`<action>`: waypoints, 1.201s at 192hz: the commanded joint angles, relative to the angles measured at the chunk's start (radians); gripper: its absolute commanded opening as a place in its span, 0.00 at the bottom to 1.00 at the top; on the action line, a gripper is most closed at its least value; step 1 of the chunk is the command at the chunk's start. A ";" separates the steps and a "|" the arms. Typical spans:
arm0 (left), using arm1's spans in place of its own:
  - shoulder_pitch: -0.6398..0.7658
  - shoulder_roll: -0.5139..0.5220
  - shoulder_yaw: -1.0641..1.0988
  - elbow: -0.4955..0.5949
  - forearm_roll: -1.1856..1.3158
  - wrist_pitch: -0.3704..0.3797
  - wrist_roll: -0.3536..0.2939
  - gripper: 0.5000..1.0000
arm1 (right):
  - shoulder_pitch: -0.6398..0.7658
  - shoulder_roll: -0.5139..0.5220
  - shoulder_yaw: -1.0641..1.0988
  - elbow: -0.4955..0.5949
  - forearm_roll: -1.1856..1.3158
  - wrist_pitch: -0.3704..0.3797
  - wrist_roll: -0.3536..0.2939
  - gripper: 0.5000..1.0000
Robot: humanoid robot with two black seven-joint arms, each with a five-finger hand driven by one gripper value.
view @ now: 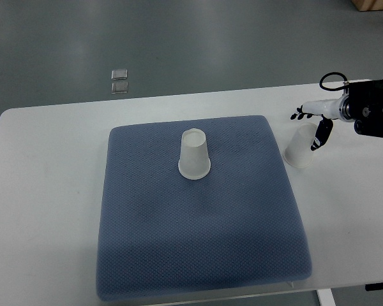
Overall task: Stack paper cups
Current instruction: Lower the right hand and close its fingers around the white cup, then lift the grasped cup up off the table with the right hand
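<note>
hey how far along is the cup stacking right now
Nothing is stacked yet. One paper cup stands upside down on the blue mat. The right hand is at the second cup, off the mat on the white table; whether it grips it is unclear. Left: lift it and place it over the first.

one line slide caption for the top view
Right hand reaches a cup beside the blue mat; another cup stands upside down on it.

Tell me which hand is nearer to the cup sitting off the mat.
Right. The right hand is directly at the paper cup standing on the white table beside the blue mat, fingers against it. The left hand is not in view.
</note>
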 commanded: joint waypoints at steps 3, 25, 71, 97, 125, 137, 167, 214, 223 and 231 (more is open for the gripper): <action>0.000 0.000 0.000 0.000 0.000 0.001 0.000 1.00 | -0.003 0.004 0.000 -0.006 0.000 -0.001 0.000 0.81; 0.000 0.000 0.000 0.000 0.000 -0.001 0.000 1.00 | -0.013 0.004 0.000 -0.009 0.000 -0.001 0.000 0.81; 0.001 0.000 0.000 0.000 0.000 -0.001 0.000 1.00 | -0.021 0.004 0.000 -0.016 0.000 0.000 0.000 0.79; 0.001 0.000 0.000 0.000 0.000 -0.001 0.000 1.00 | -0.023 0.004 0.000 -0.016 0.000 -0.001 0.000 0.70; 0.001 0.000 0.000 0.000 0.000 -0.001 0.000 1.00 | -0.023 0.004 0.000 -0.015 0.000 -0.001 0.001 0.52; 0.001 0.000 0.000 0.000 0.000 -0.001 0.000 1.00 | -0.023 0.004 -0.001 -0.015 -0.002 -0.001 0.001 0.41; 0.001 0.000 0.000 0.000 0.000 0.001 0.000 1.00 | -0.023 0.004 -0.001 -0.016 -0.002 -0.001 0.001 0.26; 0.001 0.000 0.000 0.000 0.000 0.001 0.000 1.00 | 0.003 -0.003 -0.001 -0.012 0.002 0.007 0.001 0.25; 0.001 0.000 0.000 0.000 0.000 -0.001 0.000 1.00 | 0.022 -0.011 -0.001 -0.010 0.000 0.010 0.001 0.25; 0.001 0.000 0.000 -0.002 0.000 -0.001 0.000 1.00 | 0.046 -0.020 -0.003 -0.002 -0.003 0.011 0.001 0.25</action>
